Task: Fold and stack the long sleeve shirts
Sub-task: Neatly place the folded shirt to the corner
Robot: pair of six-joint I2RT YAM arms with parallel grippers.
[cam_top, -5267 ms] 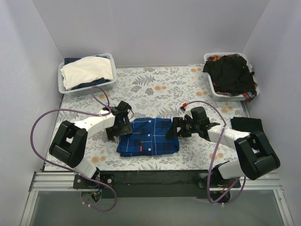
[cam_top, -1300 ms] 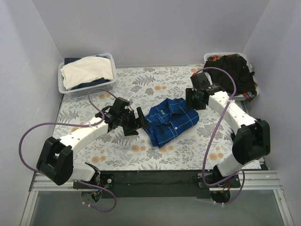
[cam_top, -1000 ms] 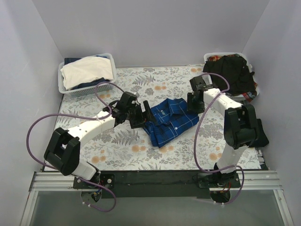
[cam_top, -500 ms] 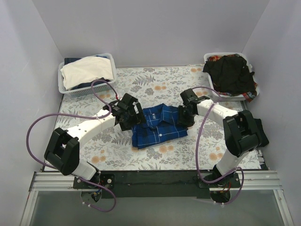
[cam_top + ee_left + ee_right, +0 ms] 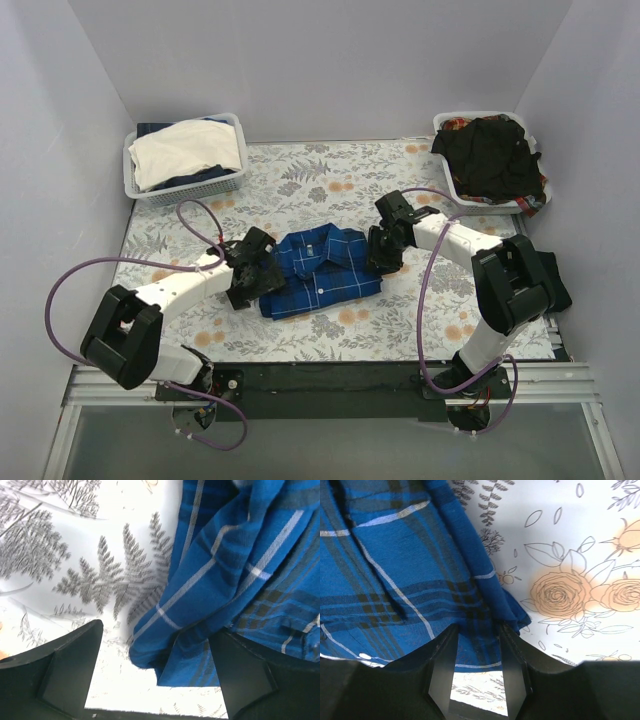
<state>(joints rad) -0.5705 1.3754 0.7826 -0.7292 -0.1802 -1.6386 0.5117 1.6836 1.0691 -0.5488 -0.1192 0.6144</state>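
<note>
The royal-blue plaid shirt (image 5: 320, 272) lies folded at the middle of the flowered table. My left gripper (image 5: 248, 283) sits at its left edge, jaws wide open. In the left wrist view a loose corner of the plaid shirt (image 5: 240, 555) hangs between the spread fingers of the left gripper (image 5: 157, 680) and touches only the right one. My right gripper (image 5: 382, 250) is at the shirt's right edge. The right wrist view shows the right gripper (image 5: 476, 675) part open at the folded hem of the plaid shirt (image 5: 385, 570). A black shirt (image 5: 490, 155) is heaped in the back right basket.
A white lattice basket (image 5: 180, 188) at the back left holds white and dark cloth. The right basket (image 5: 462, 203) stands at the back right. A dark cloth (image 5: 552, 282) lies by the table's right edge behind the right arm. Purple cables loop from both arms.
The plaid shirt has slid toward the near left and turned, going along with the right gripper. The left gripper drew back to the shirt's left edge and opened a little wider.
</note>
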